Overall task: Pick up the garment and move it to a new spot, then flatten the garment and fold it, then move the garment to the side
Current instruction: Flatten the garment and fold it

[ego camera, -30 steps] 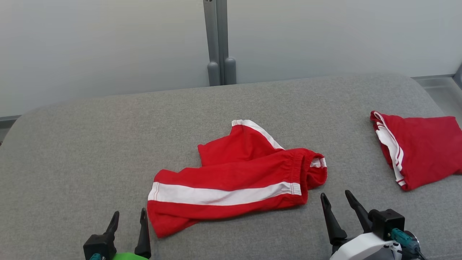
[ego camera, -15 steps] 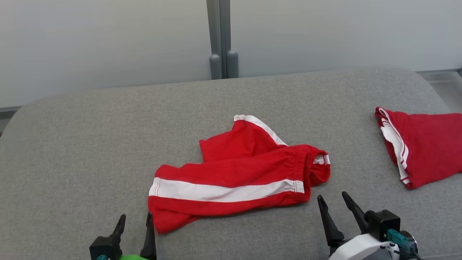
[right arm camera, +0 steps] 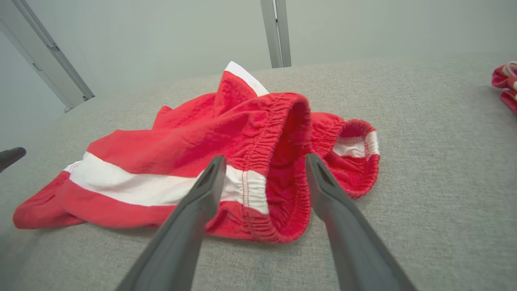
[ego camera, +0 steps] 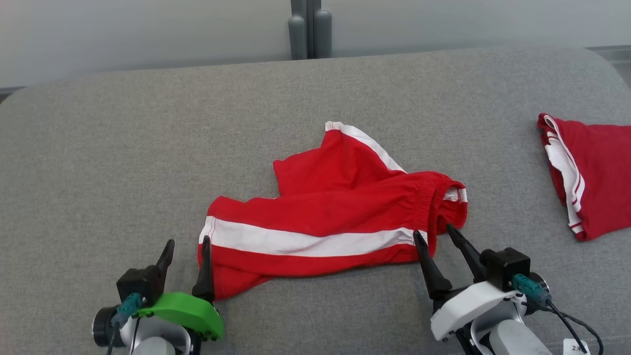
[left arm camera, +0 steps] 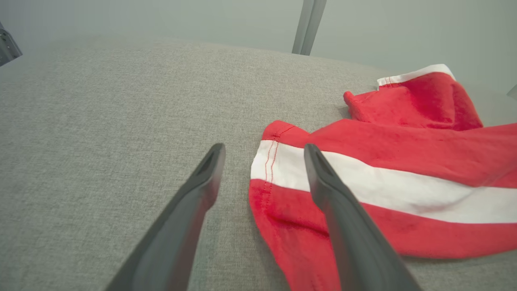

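Note:
The garment (ego camera: 335, 212) is a pair of red shorts with a white side stripe, lying crumpled in the middle of the grey cushion. My left gripper (ego camera: 188, 246) stands open at its left hem, one finger over the cloth edge (left arm camera: 274, 169) and the other over bare cushion. My right gripper (ego camera: 434, 234) stands open at the elastic waistband (right arm camera: 278, 169), which sits between its two fingers. Neither gripper holds anything.
A second red garment with white trim (ego camera: 591, 177) lies folded at the right edge of the grey cushion (ego camera: 98, 148). A pale wall with a grey post (ego camera: 309, 24) runs behind the cushion's far edge.
The head camera has tilted down, so the whole scene sits higher in the picture. Both grippers have reached forward to the garment's left hem and waistband, staying open.

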